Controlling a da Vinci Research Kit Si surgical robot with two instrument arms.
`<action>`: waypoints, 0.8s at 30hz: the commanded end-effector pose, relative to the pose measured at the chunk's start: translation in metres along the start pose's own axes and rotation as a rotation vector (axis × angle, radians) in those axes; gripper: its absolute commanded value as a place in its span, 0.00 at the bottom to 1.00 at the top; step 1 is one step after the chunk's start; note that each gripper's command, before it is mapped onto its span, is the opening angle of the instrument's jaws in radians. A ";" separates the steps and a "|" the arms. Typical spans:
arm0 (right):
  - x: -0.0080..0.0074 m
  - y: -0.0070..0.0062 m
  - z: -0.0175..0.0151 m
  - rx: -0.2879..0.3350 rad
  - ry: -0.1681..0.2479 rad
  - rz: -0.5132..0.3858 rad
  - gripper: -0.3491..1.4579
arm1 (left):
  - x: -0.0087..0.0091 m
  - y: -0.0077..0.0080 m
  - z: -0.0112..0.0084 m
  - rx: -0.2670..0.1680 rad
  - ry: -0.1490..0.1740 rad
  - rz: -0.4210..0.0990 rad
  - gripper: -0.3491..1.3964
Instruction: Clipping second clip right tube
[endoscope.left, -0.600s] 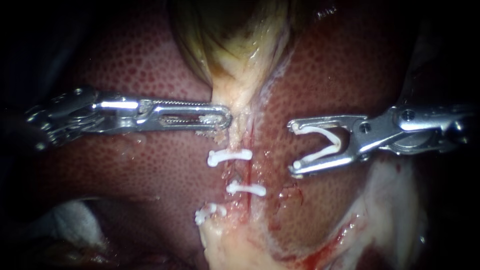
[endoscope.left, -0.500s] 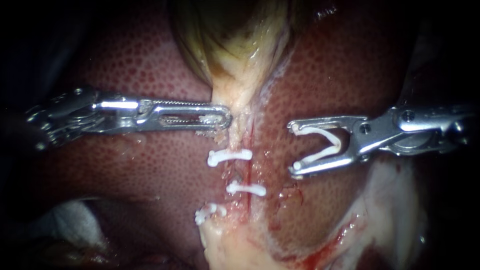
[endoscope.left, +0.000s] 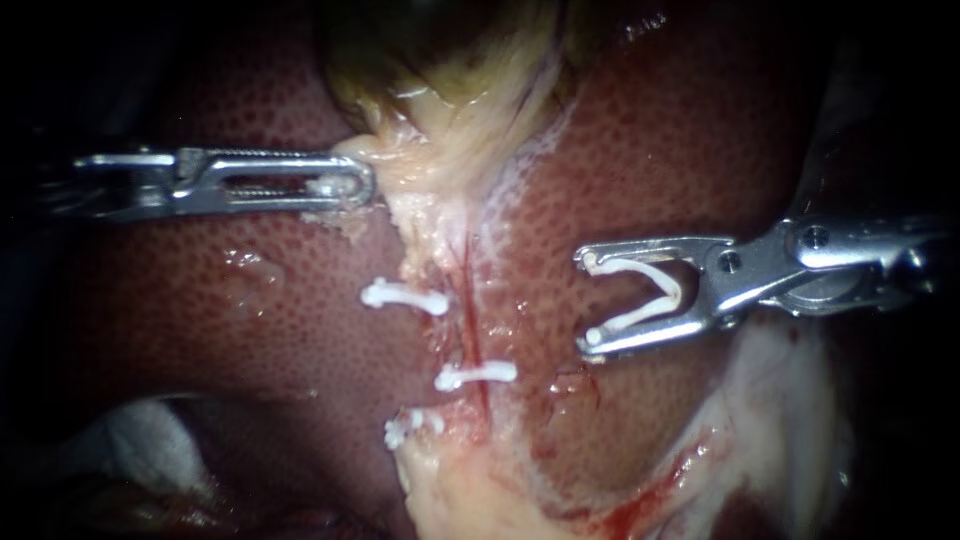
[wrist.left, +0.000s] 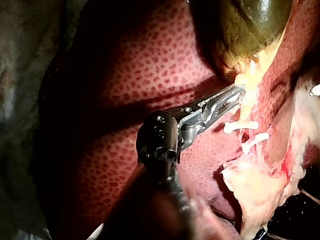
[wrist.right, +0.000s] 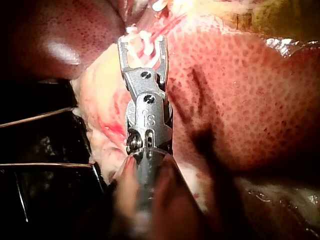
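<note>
The right instrument held a new clip in its spread jaws at the middle right, well apart from the red tube in the centre, so this clip was not on yet. Three shut clips sat there already. The left instrument, upper left, pinched pale tissue tight

Left instrument and right instrument are shiny silver metal with pivot screws.
</note>
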 end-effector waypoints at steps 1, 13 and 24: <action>-0.0001 0.0000 0.0003 -0.001 -0.001 -0.001 0.47 | 0.0000 0.0001 0.0001 0.002 0.002 0.002 0.00; -0.0048 0.0014 0.0071 -0.032 -0.025 0.095 0.47 | -0.0002 0.0006 0.0000 0.005 0.004 0.008 0.00; -0.0121 0.0033 0.0147 0.006 -0.104 0.187 0.47 | -0.0004 0.0013 0.0001 0.006 0.005 0.013 0.00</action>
